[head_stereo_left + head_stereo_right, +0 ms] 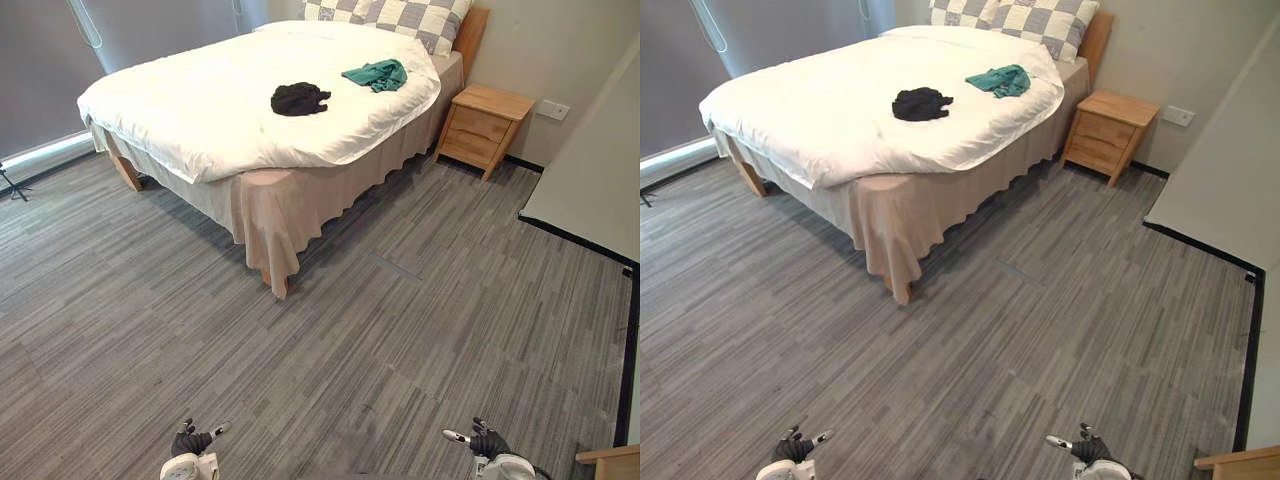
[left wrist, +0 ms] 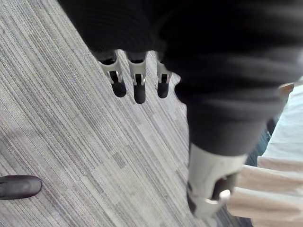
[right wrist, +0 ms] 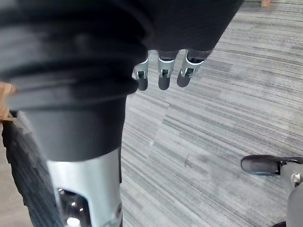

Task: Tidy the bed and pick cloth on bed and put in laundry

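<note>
Lying on white-quilted wooden bed (image 1: pixel 200 120): crumpled black cloth (image 1: pixel 299 98), crumpled teal cloth (image 1: pixel 377 74).
Hands: left hand (image 2: pixel 137 87), right hand (image 3: pixel 163 79) wide, empty.
Risk: overreaching from afar, fumbling either cloth.

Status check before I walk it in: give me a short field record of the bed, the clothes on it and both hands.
bed: white duvet spread over it, checkered pillows at the head
black cloth: bunched near the duvet's middle
green cloth: crumpled nearer the pillows, apart from the black one
nightstand: wooden, beside the bed's head
left hand: over the grey floor, fingers straight, holding nothing
right hand: likewise
progress: both cloths not yet picked up
</note>
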Tool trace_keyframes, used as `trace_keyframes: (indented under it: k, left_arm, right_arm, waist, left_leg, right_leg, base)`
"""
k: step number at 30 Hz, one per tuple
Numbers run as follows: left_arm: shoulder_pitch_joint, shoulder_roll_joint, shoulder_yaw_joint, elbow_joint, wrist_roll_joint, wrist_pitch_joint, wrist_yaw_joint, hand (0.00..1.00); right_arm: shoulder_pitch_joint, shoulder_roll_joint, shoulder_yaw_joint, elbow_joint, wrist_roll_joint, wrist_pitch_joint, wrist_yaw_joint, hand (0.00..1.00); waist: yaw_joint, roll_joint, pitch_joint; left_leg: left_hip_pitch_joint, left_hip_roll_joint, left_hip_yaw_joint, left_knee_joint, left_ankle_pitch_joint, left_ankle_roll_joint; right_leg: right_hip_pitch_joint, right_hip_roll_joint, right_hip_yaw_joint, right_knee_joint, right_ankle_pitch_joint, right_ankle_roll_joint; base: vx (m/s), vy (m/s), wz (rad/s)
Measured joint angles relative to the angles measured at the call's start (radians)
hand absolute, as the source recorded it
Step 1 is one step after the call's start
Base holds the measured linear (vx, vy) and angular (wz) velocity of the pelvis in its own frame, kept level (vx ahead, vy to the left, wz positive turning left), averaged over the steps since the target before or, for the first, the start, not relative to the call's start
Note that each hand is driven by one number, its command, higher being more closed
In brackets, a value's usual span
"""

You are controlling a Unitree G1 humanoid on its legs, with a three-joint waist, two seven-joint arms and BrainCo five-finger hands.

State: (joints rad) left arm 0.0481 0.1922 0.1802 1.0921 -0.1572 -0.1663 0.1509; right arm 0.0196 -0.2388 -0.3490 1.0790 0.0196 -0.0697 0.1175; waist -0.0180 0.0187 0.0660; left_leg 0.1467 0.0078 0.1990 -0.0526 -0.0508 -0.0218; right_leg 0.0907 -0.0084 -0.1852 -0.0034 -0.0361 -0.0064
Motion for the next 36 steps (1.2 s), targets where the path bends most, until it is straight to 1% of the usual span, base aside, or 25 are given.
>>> trace_keyframes:
  k: [8,10,11,12,14,16,17,19,20,21,22,23,24,25,26,27,28,29,30,31,32,33,34,35,36]
  left_arm:
    - [0.01,-0.001,0.0,0.0,0.0,-0.002,-0.003,0.0]
    - [0.012,-0.001,-0.005,-0.001,0.0,-0.003,-0.003,0.0]
    - [0.011,0.0,-0.02,-0.002,0.0,-0.003,-0.002,0.0]
    - [0.011,-0.001,-0.029,-0.002,0.0,-0.003,-0.002,0.0]
    - [0.015,0.002,-0.052,-0.002,0.0,-0.004,-0.001,0.0]
    - [0.024,0.008,-0.047,-0.002,-0.001,-0.004,-0.001,0.0]
    - [0.025,0.011,-0.046,-0.002,-0.001,-0.004,-0.001,0.0]
    - [0.015,0.029,-0.042,-0.004,0.0,-0.005,-0.009,0.0]
    - [-0.001,0.039,-0.042,-0.005,0.0,-0.004,-0.022,0.0]
    - [-0.019,0.049,-0.041,-0.013,-0.001,-0.003,-0.031,0.0]
    - [-0.024,0.053,-0.038,-0.024,-0.003,-0.002,-0.034,0.0]
    - [-0.03,0.054,-0.017,-0.041,-0.004,0.0,-0.04,0.0]
    - [-0.03,0.053,-0.004,-0.044,-0.004,-0.001,-0.041,0.0]
    - [-0.03,0.043,0.013,-0.045,-0.005,0.0,-0.04,0.0]
    - [-0.027,0.02,0.031,-0.048,-0.004,0.001,-0.041,0.0]
    - [-0.016,0.011,0.034,-0.052,-0.004,-0.001,-0.043,0.0]
    - [-0.014,-0.007,0.044,-0.057,0.001,-0.003,-0.046,0.0]
    - [-0.012,-0.025,0.047,-0.056,0.005,0.0,-0.047,0.0]
    - [-0.006,-0.031,0.046,-0.056,0.009,0.0,-0.048,0.0]
    - [0.001,-0.044,0.046,-0.056,0.009,-0.004,-0.048,0.0]
    - [0.016,-0.047,0.043,-0.058,0.009,-0.012,-0.049,0.0]
    - [0.022,-0.048,0.038,-0.061,0.008,-0.017,-0.05,0.0]
    - [0.032,-0.055,0.033,-0.062,0.009,-0.028,-0.057,0.0]
    - [0.039,-0.065,0.023,-0.064,0.009,-0.038,-0.063,0.0]
    - [0.042,-0.073,0.02,-0.069,0.007,-0.044,-0.064,0.0]
  right_arm:
    - [-0.004,0.0,0.0,0.0,-0.001,0.0,0.0,0.0]
    - [-0.012,0.001,0.0,-0.001,0.0,0.0,0.0,0.0]
    - [-0.017,0.002,0.004,-0.002,0.001,0.001,-0.001,0.0]
    - [-0.018,0.001,0.01,-0.003,0.001,0.001,-0.002,0.0]
    - [-0.017,0.011,0.032,-0.002,0.002,0.0,-0.008,0.0]
    - [-0.007,0.026,0.035,0.002,0.001,0.0,-0.007,0.0]
    - [-0.004,0.031,0.034,0.002,0.001,0.0,-0.005,0.0]
    - [0.002,0.048,0.038,0.0,0.002,-0.004,0.001,0.0]
    - [0.002,0.05,0.039,-0.006,0.007,-0.005,0.001,0.0]
    - [0.002,0.053,0.039,-0.013,0.025,-0.004,0.0,0.0]
    - [0.005,0.055,0.038,-0.022,0.026,-0.002,-0.002,0.0]
    - [0.022,0.063,0.038,-0.051,0.024,-0.002,-0.005,0.0]
    - [0.03,0.068,0.038,-0.057,0.023,-0.002,-0.007,0.0]
    - [0.04,0.073,0.038,-0.061,0.02,0.0,-0.008,0.0]
    - [0.052,0.074,0.038,-0.078,0.018,0.0,-0.008,0.0]
    - [0.054,0.074,0.036,-0.084,0.018,-0.002,-0.008,0.0]
    - [0.04,0.072,0.027,-0.077,0.017,-0.002,-0.007,0.0]
    - [0.021,0.071,0.013,-0.078,0.017,-0.008,-0.003,0.0]
    - [0.017,0.07,0.011,-0.079,0.018,-0.012,-0.002,0.0]
    - [0.016,0.064,0.011,-0.079,0.017,-0.02,-0.001,0.0]
    - [0.012,0.063,0.024,-0.079,-0.007,-0.025,0.001,0.0]
    - [0.012,0.062,0.031,-0.075,-0.022,-0.029,0.001,0.0]
    - [0.013,0.054,0.04,-0.057,-0.023,-0.038,0.002,0.0]
    - [-0.008,0.045,0.042,-0.05,-0.023,-0.041,0.002,0.0]
    - [-0.018,0.039,0.042,-0.052,-0.023,-0.042,0.001,0.0]
  waist:
    - [0.002,0.0,0.004]
    - [0.005,-0.006,0.023]
    - [0.005,-0.02,0.046]
    - [0.005,-0.022,0.055]
    - [0.014,-0.029,0.089]
    - [0.009,-0.027,0.111]
    - [0.008,-0.025,0.117]
    - [-0.001,-0.01,0.127]
    - [-0.001,-0.006,0.134]
    - [0.0,-0.012,0.14]
    - [0.0,-0.021,0.143]
    - [0.001,-0.04,0.156]
    - [0.0,-0.048,0.159]
    - [0.003,-0.044,0.162]
    - [-0.013,0.0,0.137]
    - [-0.014,0.001,0.119]
    - [-0.006,0.01,0.122]
    - [-0.006,0.017,0.124]
    - [-0.005,0.021,0.126]
    - [-0.005,0.03,0.135]
    - [-0.003,0.03,0.142]
    - [0.002,0.023,0.147]
    - [0.01,0.007,0.157]
    - [0.025,0.002,0.16]
    - [0.029,0.002,0.162]
  left_leg:
    - [-0.002,0.002,0.01,0.005,-0.007,0.0]
    - [-0.004,-0.003,0.016,0.028,-0.035,0.004]
    - [-0.005,-0.014,0.021,0.063,-0.069,0.013]
    - [-0.005,-0.017,0.024,0.076,-0.079,0.018]
    - [0.0,-0.018,0.046,0.126,-0.102,0.031]
    - [0.033,-0.011,0.045,0.144,-0.127,0.029]
    - [0.039,0.001,0.044,0.155,-0.139,0.025]
    - [0.043,0.066,0.029,0.182,-0.171,-0.005]
    - [0.042,0.095,0.025,0.181,-0.179,-0.024]
    - [0.042,0.115,0.017,0.177,-0.185,-0.051]
    - [0.047,0.122,0.015,0.179,-0.193,-0.068]
    - [0.069,0.131,0.011,0.186,-0.215,-0.105]
    - [0.086,0.139,0.009,0.193,-0.235,-0.114]
    - [0.128,0.171,0.005,0.2,-0.276,-0.134]
    - [0.145,0.238,0.001,0.184,-0.305,-0.09]
    - [0.151,0.247,-0.019,0.201,-0.289,-0.056]
    - [0.107,0.282,-0.037,0.315,-0.232,-0.054]
    - [0.017,0.31,-0.088,0.499,-0.161,-0.047]
    - [-0.025,0.322,-0.11,0.588,-0.119,-0.04]
    - [-0.099,0.346,-0.132,0.783,-0.079,-0.05]
    - [-0.177,0.333,-0.153,0.962,-0.116,-0.089]
    - [-0.204,0.313,-0.153,1.004,-0.133,-0.1]
    - [-0.254,0.265,-0.14,1.029,-0.168,-0.09]
    - [-0.312,0.218,-0.098,1.003,-0.192,-0.081]
    - [-0.343,0.2,-0.069,0.976,-0.197,-0.08]
  right_leg:
    - [-0.014,0.001,0.013,0.031,-0.015,-0.002]
    - [-0.063,-0.019,0.019,0.158,-0.082,0.003]
    - [-0.113,-0.049,0.025,0.298,-0.144,0.039]
    - [-0.137,-0.06,0.027,0.362,-0.158,0.056]
    - [-0.27,-0.106,0.015,0.656,-0.149,0.062]
    - [-0.304,-0.124,-0.008,0.733,-0.183,0.085]
    - [-0.306,-0.119,-0.009,0.727,-0.198,0.097]
    - [-0.33,-0.085,-0.029,0.586,-0.202,0.098]
    - [-0.352,-0.078,-0.035,0.461,-0.16,0.089]
    - [-0.367,-0.084,-0.028,0.288,-0.075,0.082]
    - [-0.369,-0.094,-0.019,0.205,-0.027,0.088]
    - [-0.367,-0.119,-0.003,0.145,0.021,0.095]
    - [-0.362,-0.131,0.007,0.141,0.03,0.093]
    - [-0.37,-0.13,-0.011,0.206,0.09,0.082]
    - [-0.422,-0.093,-0.048,0.349,0.063,0.06]
    - [-0.436,-0.078,-0.062,0.389,0.022,0.01]
    - [-0.436,-0.049,-0.065,0.42,-0.025,-0.035]
    - [-0.408,-0.024,-0.074,0.406,-0.049,-0.051]
    - [-0.383,-0.011,-0.078,0.391,-0.063,-0.06]
    - [-0.308,0.025,-0.079,0.342,-0.078,-0.074]
    - [-0.193,0.056,-0.08,0.267,-0.086,-0.104]
    - [-0.15,0.061,-0.08,0.242,-0.086,-0.109]
    - [-0.074,0.064,-0.078,0.196,-0.088,-0.111]
    - [-0.016,0.068,-0.072,0.145,-0.087,-0.11]
    - [0.01,0.07,-0.068,0.121,-0.088,-0.109]
  base:
    - [0.0,-0.002,-0.04]
    - [-0.04,0.004,-0.11]
    - [-0.03,0.02,-0.08]
    - [-0.04,0.025,-0.17]
    - [-0.02,0.028,-0.16]
    - [0.11,0.004,-0.09]
    - [0.19,-0.045,0.0]
    - [0.22,-0.123,0.08]
    - [0.31,-0.198,0.1]
    - [0.3,-0.196,0.14]
    - [0.42,-0.342,0.18]
    - [0.3,-0.259,0.15]
    - [0.41,-0.395,0.08]
    - [0.51,-0.438,0.22]
    - [0.64,-0.505,0.3]
    - [0.7,-0.498,0.14]
    - [0.6,-0.427,-0.17]
    - [0.59,-0.435,-0.27]
    - [0.59,-0.382,-0.05]
    - [0.63,-0.324,0.14]
    - [0.62,-0.306,0.14]
    - [0.59,-0.29,0.04]
    - [0.56,-0.264,-0.17]
    - [0.54,-0.248,-0.23]
    - [0.5,-0.202,-0.26]
